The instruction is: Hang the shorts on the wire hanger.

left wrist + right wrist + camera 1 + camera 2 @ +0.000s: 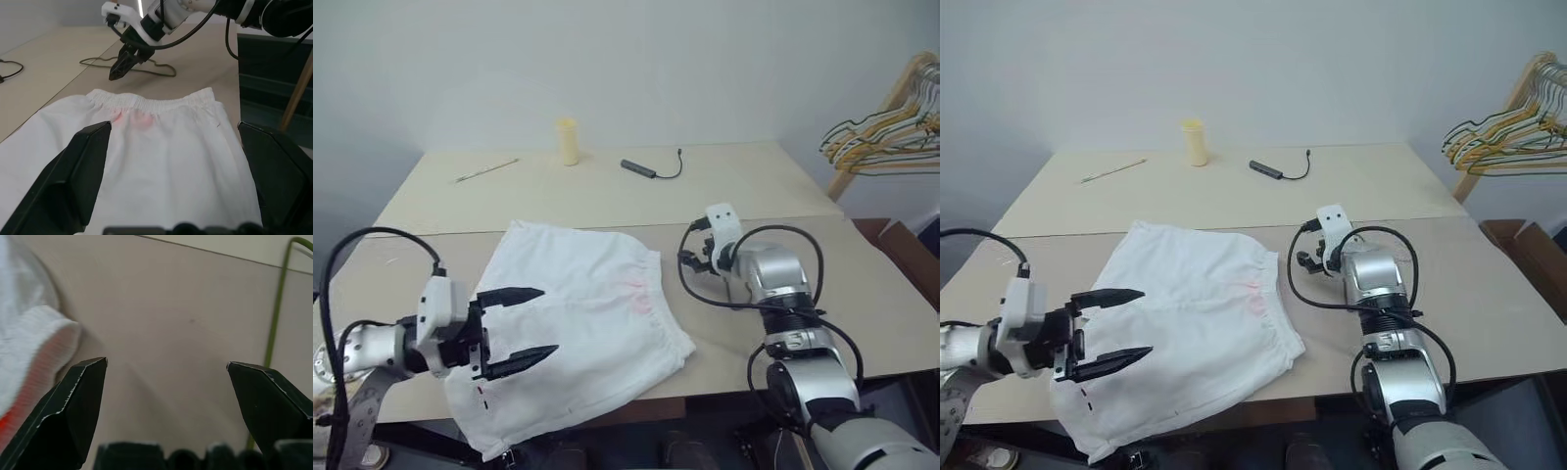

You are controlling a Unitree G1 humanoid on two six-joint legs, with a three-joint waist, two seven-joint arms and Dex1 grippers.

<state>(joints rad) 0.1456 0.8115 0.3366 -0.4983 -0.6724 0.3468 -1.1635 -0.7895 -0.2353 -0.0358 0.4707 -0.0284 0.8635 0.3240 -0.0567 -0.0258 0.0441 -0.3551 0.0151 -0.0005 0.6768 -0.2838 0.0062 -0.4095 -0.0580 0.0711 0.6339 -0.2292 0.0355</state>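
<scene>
The white shorts (587, 313) lie flat on the near half of the table, gathered waistband toward my right arm and a faint pink patch (139, 120) just below the band. My left gripper (548, 321) hovers open over the shorts' left part, its black fingers spread and holding nothing. My right gripper (166, 363) is open too, pointing down at bare table just beyond the waistband. The wire hanger (151, 73) lies flat on the table under that gripper; in the right wrist view it is a thin green wire (274, 328) beside one fingertip.
A yellow cup (568, 141), a black adapter with cable (641, 168) and a thin stick (487, 170) lie on the far half of the table. A bunch of coloured hangers (886, 132) hangs on a wooden rack at the far right. The shorts' hem overhangs the near table edge (724, 387).
</scene>
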